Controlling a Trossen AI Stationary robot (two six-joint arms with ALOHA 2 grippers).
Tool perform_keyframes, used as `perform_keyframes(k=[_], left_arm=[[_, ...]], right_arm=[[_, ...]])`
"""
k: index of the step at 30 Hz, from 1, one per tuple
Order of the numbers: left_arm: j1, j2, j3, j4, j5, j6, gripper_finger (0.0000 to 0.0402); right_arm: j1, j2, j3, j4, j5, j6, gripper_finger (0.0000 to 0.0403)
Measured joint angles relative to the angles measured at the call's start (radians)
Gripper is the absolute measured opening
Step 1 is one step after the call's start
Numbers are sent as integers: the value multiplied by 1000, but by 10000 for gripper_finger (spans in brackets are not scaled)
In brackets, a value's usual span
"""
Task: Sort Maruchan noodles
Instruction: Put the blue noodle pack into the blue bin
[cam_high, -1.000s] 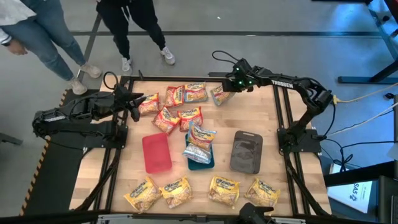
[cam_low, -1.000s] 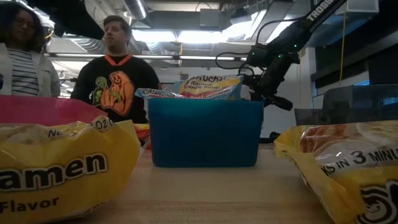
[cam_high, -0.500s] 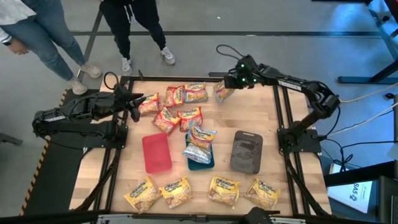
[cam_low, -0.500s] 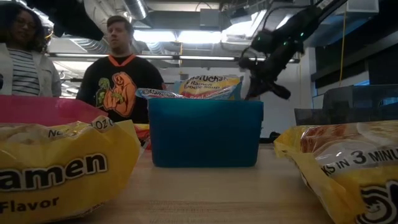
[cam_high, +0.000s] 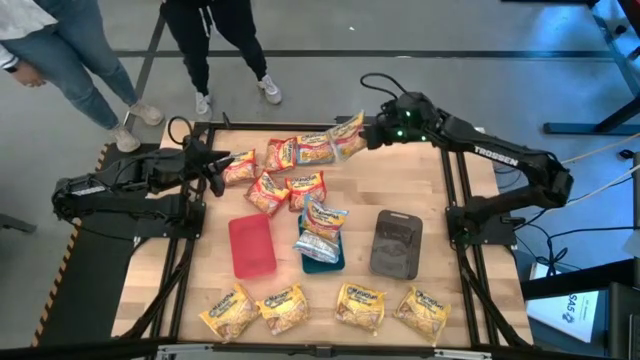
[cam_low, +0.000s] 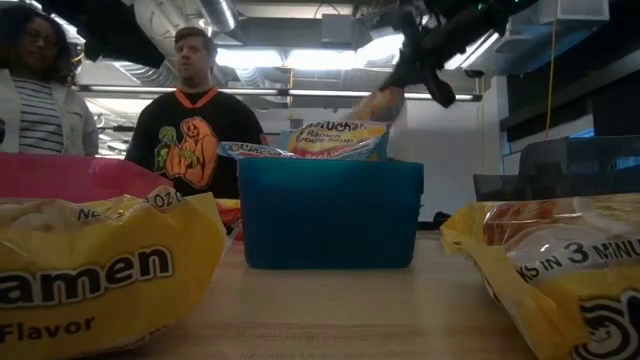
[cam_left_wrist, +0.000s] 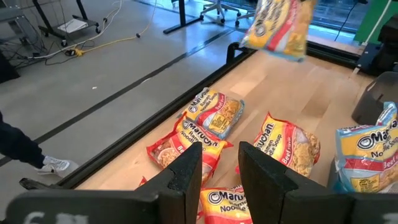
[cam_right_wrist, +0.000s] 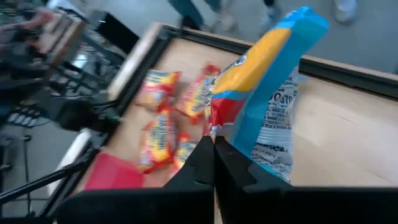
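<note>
My right gripper (cam_high: 370, 135) is shut on a blue-edged Maruchan noodle packet (cam_high: 346, 135), held in the air over the table's far side; the packet also shows high up in the low view (cam_low: 375, 103) and in the left wrist view (cam_left_wrist: 277, 28). Several red packets (cam_high: 285, 170) lie flat on the wood at the far left. Two blue-edged packets (cam_high: 320, 228) lie in the teal tray (cam_high: 326, 265). Several yellow packets (cam_high: 320, 308) lie along the near edge. My left gripper (cam_left_wrist: 221, 171) waits open at the far left, above the red packets. My right gripper pinches the packet's end edge (cam_right_wrist: 214, 132) between its two shut fingers (cam_right_wrist: 202, 163). It comes from the table's right, slanting a little downward. The packet sticks out past the fingertips toward the table's left, tilted and lifted clear of the table.
A red tray (cam_high: 251, 245) and a dark grey tray (cam_high: 397, 243) lie on either side of the teal tray. Bare wood (cam_high: 400, 180) lies below the held packet. Two people (cam_high: 210, 40) stand beyond the far edge.
My right gripper has risen from the table's far edge, staying shut on the blue-edged packet, and has tipped up toward level. The packet, low by the table a second ago, now hangs clear and points toward the table's left.
</note>
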Motion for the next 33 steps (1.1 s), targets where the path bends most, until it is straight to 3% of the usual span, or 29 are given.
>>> perform_keyframes(k=[23,33], left_arm=[[0,0,0,4,0,8,99],[0,0,0,10,0,7,99]], right_arm=[[573,-7,0,130,346,13,0],[748,124,2,191,498,10,0]])
